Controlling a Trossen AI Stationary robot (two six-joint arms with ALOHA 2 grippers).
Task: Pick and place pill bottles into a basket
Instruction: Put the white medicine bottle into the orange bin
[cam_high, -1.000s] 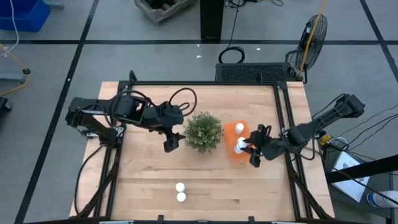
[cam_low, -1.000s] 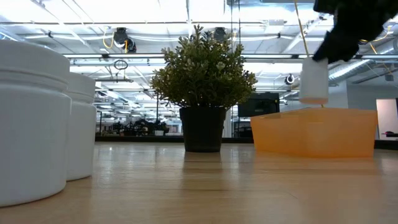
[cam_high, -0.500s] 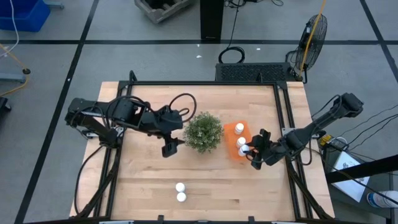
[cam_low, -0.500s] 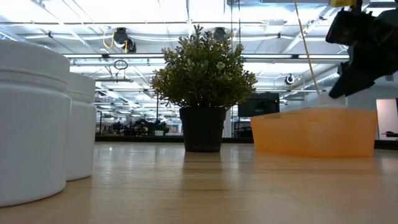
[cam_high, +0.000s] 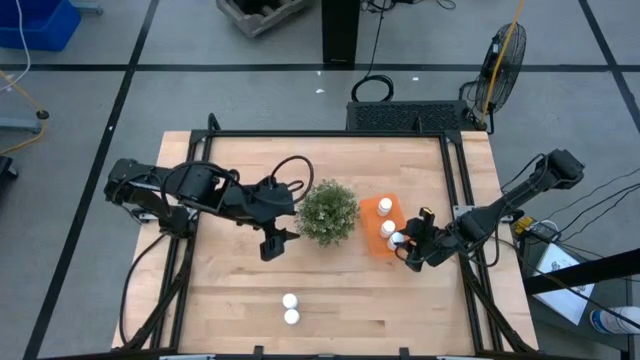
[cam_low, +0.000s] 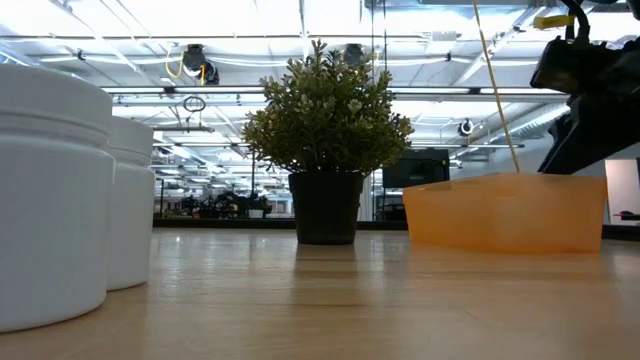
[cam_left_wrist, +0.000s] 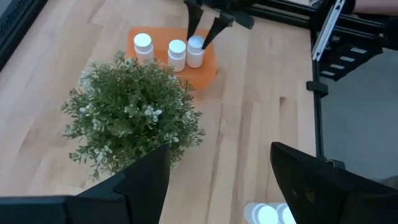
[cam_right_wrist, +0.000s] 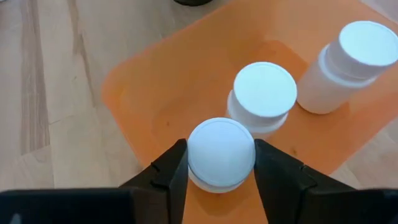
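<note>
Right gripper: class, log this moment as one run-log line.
right gripper: shut on bottle inside basket | in basket: three bottles | on table: two bottles | left gripper: open, beside plant

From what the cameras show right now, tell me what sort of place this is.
Probably a robotics lab or workshop in an open industrial hall: a wooden table in a black frame on a grey floor with taped lines, a standing fan nearby, and exposed ceiling ducts and strip lights beyond.

High view: overhead, straight down on the bench (cam_high: 330, 290).
Low view: bench level, facing across.
Wrist views: above each end effector; both share the basket (cam_left_wrist: 208, 65).
</note>
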